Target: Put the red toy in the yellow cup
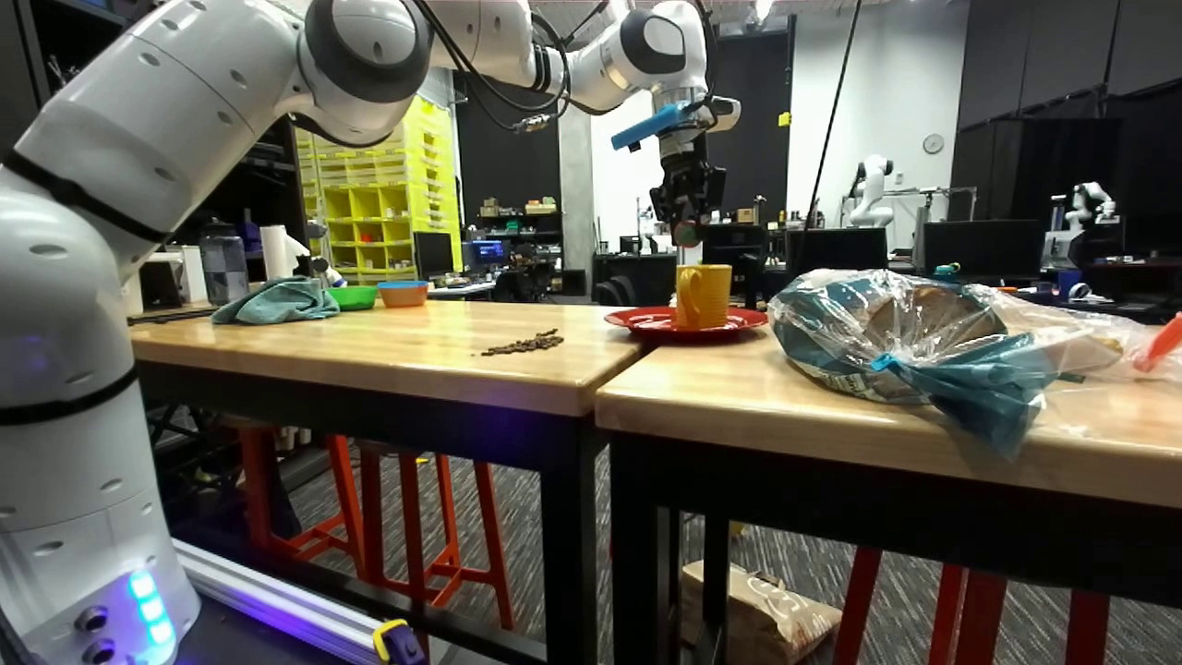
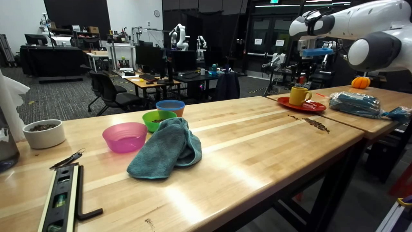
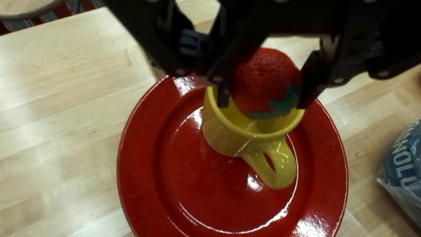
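Glossy cup (image 3: 238, 141), polished wooden tabletop (image 3: 65, 125)

Wooden tables (image 1: 425, 323) on dark frames (image 1: 570, 517), red stools (image 1: 494, 545) partly hidden beneath. Grey streaked carpet (image 2: 58, 106) below. Beyond, grey column (image 1: 575, 185) and tall rack (image 1: 434, 185), bright yellow. White wall (image 1: 914, 92) with round clock (image 1: 934, 144) in both exterior views, black panels (image 1: 1034, 65) alongside. In an exterior view, dark double doors (image 2: 259, 32) with papers (image 2: 258, 41) on them, green sign (image 2: 274, 1) high above. Desk (image 2: 145, 85) with monitors (image 2: 148, 61), black chairs (image 2: 107, 91) near it. Shows bright strips (image 2: 318, 5) high up; glares white off tables.
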{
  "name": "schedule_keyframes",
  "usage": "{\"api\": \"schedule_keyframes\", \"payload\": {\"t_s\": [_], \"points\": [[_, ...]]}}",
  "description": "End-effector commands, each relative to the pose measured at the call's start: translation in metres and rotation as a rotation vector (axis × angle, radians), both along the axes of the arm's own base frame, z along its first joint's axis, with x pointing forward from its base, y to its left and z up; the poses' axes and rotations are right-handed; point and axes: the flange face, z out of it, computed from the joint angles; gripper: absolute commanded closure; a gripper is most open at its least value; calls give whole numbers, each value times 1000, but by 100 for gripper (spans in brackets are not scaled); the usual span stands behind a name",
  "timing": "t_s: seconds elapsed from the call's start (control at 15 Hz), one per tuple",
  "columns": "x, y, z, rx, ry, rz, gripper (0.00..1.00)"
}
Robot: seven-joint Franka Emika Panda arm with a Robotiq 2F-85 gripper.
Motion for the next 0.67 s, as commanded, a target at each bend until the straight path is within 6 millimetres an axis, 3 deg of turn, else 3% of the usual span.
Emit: {"api": "schedule_keyframes", "payload": {"t_s": [0.0, 0.13, 0.2, 0.27, 0.33, 0.6], "points": [[2, -3, -1, 7, 8, -24, 74], [3, -4, -4, 9, 14, -31, 74], [3, -4, -5, 12, 15, -34, 59], [3, -5, -5, 11, 18, -39, 30], [3, -5, -6, 11, 19, -44, 30], [2, -6, -5, 14, 22, -60, 2]]}}
